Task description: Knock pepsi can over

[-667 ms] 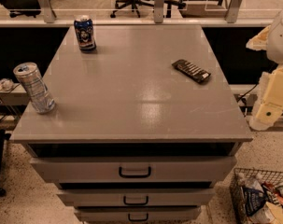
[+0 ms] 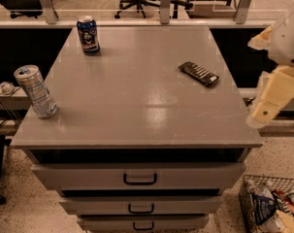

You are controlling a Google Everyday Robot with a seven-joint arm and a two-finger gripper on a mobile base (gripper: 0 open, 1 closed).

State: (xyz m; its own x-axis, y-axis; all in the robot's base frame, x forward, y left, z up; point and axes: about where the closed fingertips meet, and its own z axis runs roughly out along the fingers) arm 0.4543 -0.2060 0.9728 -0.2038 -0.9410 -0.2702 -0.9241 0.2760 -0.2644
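Observation:
The pepsi can point(image 2: 88, 34) is dark blue with white markings and a silver top. It stands upright at the far left corner of the grey cabinet top point(image 2: 137, 96). My gripper point(image 2: 271, 97) shows as cream-coloured parts at the right edge of the view, off the cabinet's right side and level with its front half. It is far from the pepsi can and touches nothing.
A silver-grey can point(image 2: 36, 92) stands upright at the cabinet's left edge near the front. A dark flat bar-shaped object point(image 2: 199, 74) lies on the right half. Drawers point(image 2: 139, 177) face me below. A wire basket of packets point(image 2: 272, 205) sits on the floor at the right.
The arm at the right has edged slightly left, toward the cabinet. Both cans and the dark object have not moved.

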